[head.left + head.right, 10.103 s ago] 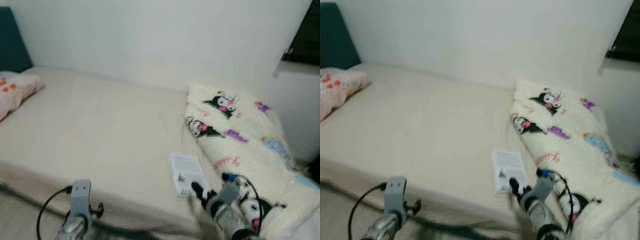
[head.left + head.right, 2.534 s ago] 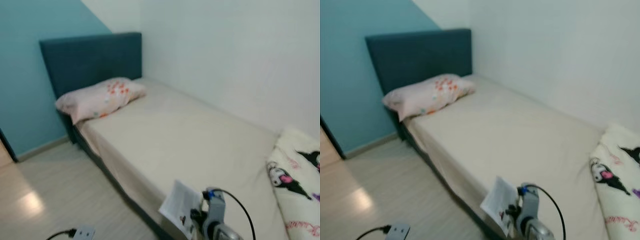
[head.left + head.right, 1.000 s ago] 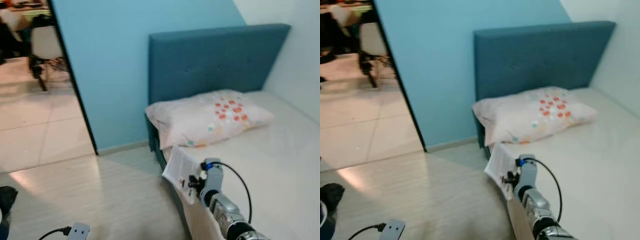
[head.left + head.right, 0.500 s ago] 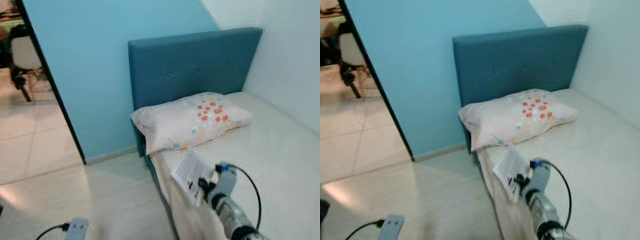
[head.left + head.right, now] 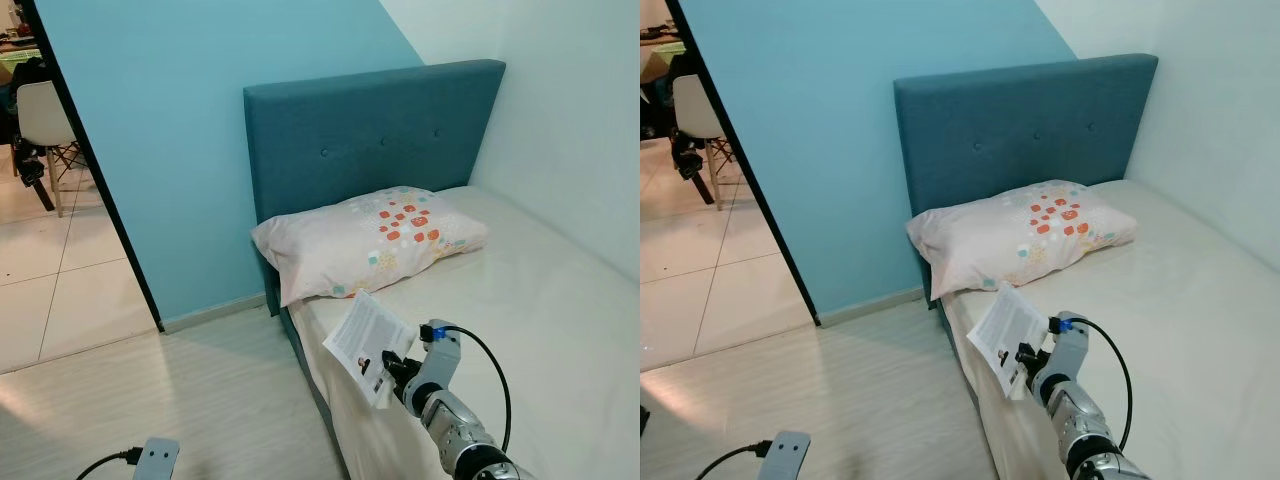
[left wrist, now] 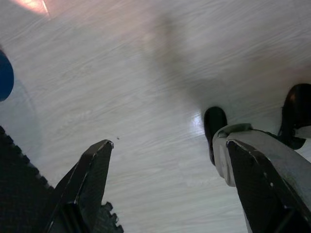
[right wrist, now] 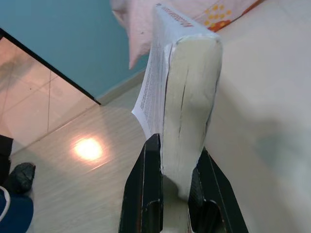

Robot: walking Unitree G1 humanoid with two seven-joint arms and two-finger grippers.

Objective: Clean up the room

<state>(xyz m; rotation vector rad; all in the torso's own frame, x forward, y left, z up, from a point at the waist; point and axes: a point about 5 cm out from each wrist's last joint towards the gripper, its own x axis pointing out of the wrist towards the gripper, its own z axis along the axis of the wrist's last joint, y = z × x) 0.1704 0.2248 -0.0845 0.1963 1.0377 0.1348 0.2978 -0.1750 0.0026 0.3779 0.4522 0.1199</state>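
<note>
- The bed [image 5: 560, 300], with a cream sheet and a teal headboard [image 5: 370, 130], lies beneath and beyond the right hand, running away along the white wall.
- The pale wooden floor [image 5: 180, 400] spreads below and to the left of the right hand; the left hand [image 6: 170, 184] hangs over it with its two black fingers spread wide apart, nothing between them.
- A pink pillow [image 5: 370, 240] with orange and teal squares lies just beyond the right hand, against the headboard.
- The booklet [image 5: 1008, 337], thick and white with printed text, is held up over the bed's near edge, just short of the pillow. Its long axis runs up and away from the right hand, leaning to the left, with the printed cover facing left toward the floor and the page edges facing the wrist camera.
- The right hand [image 7: 170, 179] is clamped on the booklet's lower edge, one black finger on each cover.
</note>
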